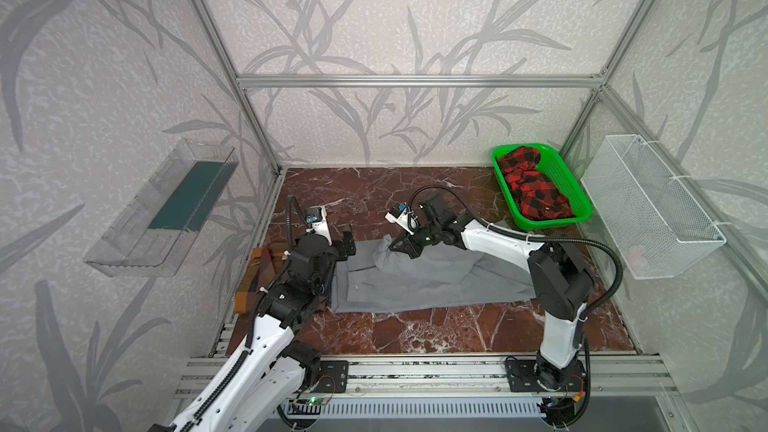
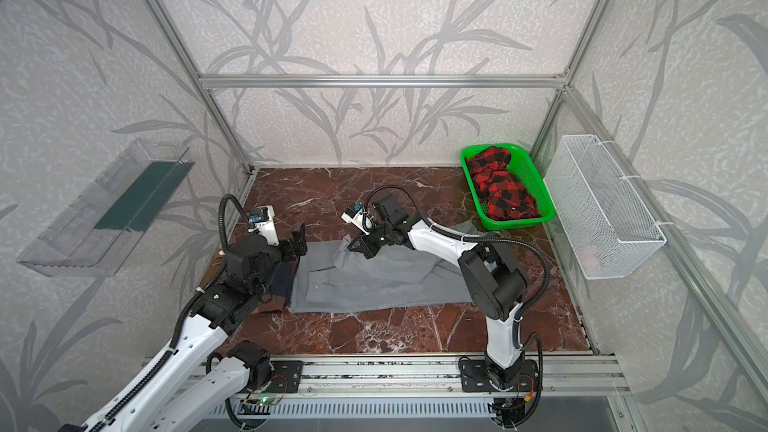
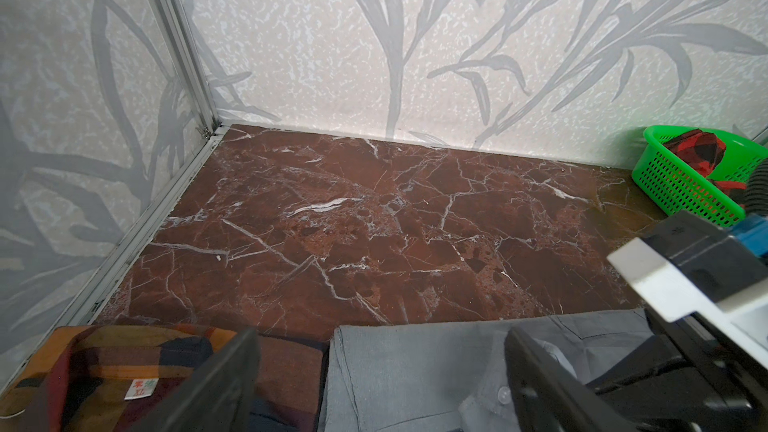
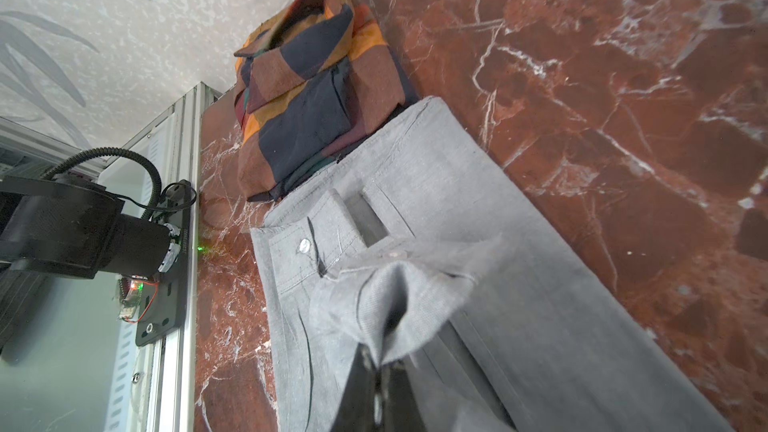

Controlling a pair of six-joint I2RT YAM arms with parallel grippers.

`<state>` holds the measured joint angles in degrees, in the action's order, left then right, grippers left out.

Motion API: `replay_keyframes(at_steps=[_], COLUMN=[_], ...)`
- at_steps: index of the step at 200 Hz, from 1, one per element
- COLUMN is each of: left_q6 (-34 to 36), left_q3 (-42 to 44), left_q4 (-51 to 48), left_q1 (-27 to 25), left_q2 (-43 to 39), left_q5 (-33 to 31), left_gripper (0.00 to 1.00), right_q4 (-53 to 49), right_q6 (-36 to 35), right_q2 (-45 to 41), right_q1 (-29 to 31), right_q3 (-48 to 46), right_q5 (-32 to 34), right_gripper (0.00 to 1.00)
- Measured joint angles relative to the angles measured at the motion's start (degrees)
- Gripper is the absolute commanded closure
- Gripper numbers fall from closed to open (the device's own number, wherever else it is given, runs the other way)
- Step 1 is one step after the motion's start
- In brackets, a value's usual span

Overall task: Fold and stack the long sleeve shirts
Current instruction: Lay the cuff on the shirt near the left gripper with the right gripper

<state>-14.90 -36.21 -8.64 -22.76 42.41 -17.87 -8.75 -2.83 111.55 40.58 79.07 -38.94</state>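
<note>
Spread flat on the marble table (image 1: 415, 334), near the green basket (image 1: 561, 176) on the side of it toward the arm bases: the grey shirt (image 1: 415, 284). One narrow part runs up close to the basket; touching or not, cannot tell.

Clamped together on a bunched end of this shirt, prob. a sleeve end: the right gripper (image 1: 392, 245). Cloth held a little above the flat body, at the part far from the green basket. Judged reason: to carry this end across the body for the next fold w/o dragging the rest. In the right wrist view, cloth seen coming out from between the closed jaws, hanging loose.

Standing wide apart and empty, farther again from the green basket, over the shirt's short edge: the left gripper (image 1: 347, 245). No cloth between the fingers. Prob. placed there to pin or take this edge when needed.

Folded into a compact packet and lying farthest from the green basket, touching the grey shirt's edge: the check shirt (image 1: 257, 272), orange/brown/navy. Judged as base of the stack, so only a short way for the grey one later.

Inside the green basket: crumpled red-black checked cloth (image 1: 536, 193), not yet taken.

Risk, imo: small pinch on soft cloth, easy to slip or to pull the flat layers out of line.
</note>
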Motion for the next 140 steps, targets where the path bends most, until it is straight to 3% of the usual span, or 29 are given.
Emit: replay_keyframes(at_steps=[79, 107, 140], left_q6=[0.4, 0.4, 0.4], left_q3=[0.0, 0.0, 0.0], left_q4=[-0.6, -0.8, -0.8], left_q1=[0.0, 0.0, 0.0], left_q2=[0.5, 0.5, 0.5], left_q5=[-0.4, -0.6, -0.9], left_gripper=[0.08, 0.08, 0.08], right_q4=[-0.8, -2.9, -3.6], right_q6=[1.6, 2.7, 6.2], right_q2=[7.8, 8.5, 5.9], right_q1=[0.5, 0.5, 0.5], right_q3=[3.3, 3.7, 2.3], right_q5=[1.9, 6.3, 13.5], right_gripper=[0.96, 0.65, 0.47])
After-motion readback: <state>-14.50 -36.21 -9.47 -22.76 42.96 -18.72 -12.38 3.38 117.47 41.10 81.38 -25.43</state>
